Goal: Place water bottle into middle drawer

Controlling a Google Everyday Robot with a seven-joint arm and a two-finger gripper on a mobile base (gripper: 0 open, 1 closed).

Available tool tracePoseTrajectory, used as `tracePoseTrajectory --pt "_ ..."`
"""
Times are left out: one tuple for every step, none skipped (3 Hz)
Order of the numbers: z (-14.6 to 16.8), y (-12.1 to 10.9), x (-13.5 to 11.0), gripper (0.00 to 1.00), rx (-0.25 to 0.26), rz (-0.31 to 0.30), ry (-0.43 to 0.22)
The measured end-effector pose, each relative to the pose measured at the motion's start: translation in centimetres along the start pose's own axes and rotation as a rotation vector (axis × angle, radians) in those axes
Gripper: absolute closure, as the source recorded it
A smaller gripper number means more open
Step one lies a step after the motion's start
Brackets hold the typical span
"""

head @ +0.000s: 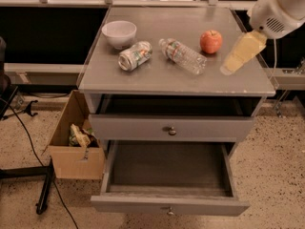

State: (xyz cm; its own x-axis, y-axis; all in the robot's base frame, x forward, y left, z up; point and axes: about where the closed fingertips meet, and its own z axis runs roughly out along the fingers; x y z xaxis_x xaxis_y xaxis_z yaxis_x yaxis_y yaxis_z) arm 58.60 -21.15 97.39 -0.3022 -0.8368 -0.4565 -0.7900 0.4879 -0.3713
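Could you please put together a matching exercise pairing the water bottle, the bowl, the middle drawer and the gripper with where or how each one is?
1. water bottle
2. white bowl
3. middle drawer
4. gripper

A. pulled out, lowest in view
B. over the right edge of the cabinet top, beside the apple
C. lying on its side between the drink can and the apple
D. upright at the top's back left

Pairs: 1-C, 2-D, 3-A, 4-B.
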Motion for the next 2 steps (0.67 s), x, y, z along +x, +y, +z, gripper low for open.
tracePoseTrajectory --pt "0.21 -0.49 0.58 0.00 0.022 0.067 0.018" --pt "0.60 -0.55 0.63 0.00 0.019 0.073 0.017"
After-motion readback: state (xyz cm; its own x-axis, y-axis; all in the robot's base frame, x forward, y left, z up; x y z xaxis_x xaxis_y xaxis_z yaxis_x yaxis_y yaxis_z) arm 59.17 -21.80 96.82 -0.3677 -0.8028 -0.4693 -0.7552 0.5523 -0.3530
